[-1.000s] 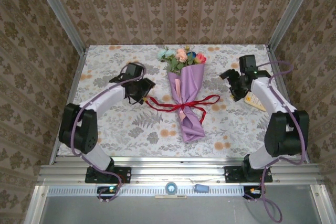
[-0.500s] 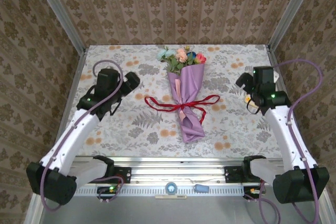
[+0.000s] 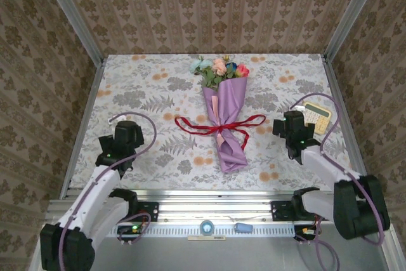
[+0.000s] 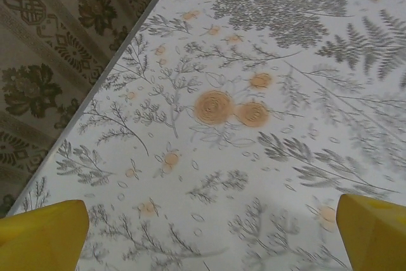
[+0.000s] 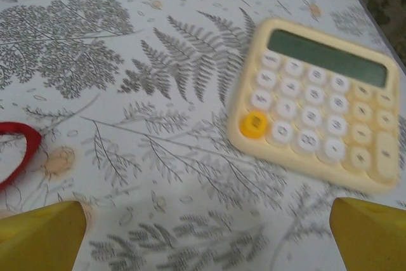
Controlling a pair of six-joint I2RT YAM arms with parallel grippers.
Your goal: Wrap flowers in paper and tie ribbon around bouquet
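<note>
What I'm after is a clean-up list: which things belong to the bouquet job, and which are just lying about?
Job in hand: bouquet, made of flowers, paper, ribbon.
Lying about: calculator.

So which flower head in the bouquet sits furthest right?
The red head, beside the dark blue one; the pale blue-white head ends the left side.

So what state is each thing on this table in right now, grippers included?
Lilac-purple paper cone of mixed artificial flowers: wrapped, lying flat.
Thin bright red ribbon: tied around the cone, loops spread sideways.
Pale yellow plastic calculator: face up, untouched.
Left gripper: open, empty.
Right gripper: open, empty.
</note>
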